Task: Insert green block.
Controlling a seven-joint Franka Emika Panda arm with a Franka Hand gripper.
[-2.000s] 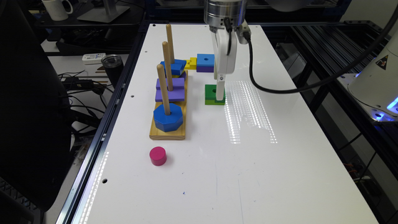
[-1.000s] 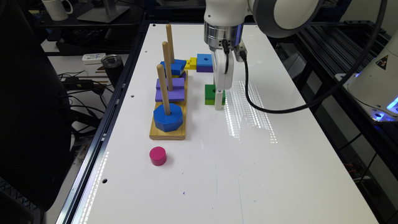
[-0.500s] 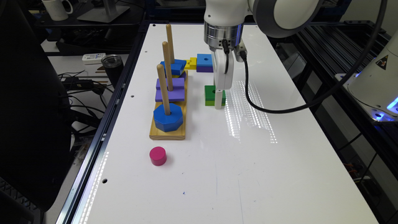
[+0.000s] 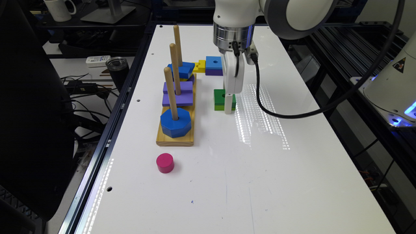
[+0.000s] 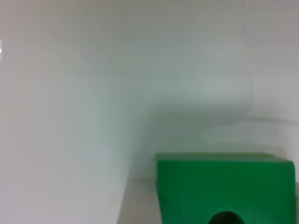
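Exterior shot's bright, with streaky overhead glare on the white desk (image 4: 260, 182). Wrist cam's soft and blurry, grey shadow above the green block (image 5: 224, 186).

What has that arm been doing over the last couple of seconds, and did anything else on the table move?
The tool came down from above the green block until its tip stood beside the block at table level, and it has barely moved since. The block stayed put. The peg board, its blocks and the pink cylinder are unchanged.

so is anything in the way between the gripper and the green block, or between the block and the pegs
Nothing visible blocks the gripper; it is already down at the green block. Bare table lies between the block and the peg board. All three pegs already carry blocks, but their tops stand free, as on the near peg.
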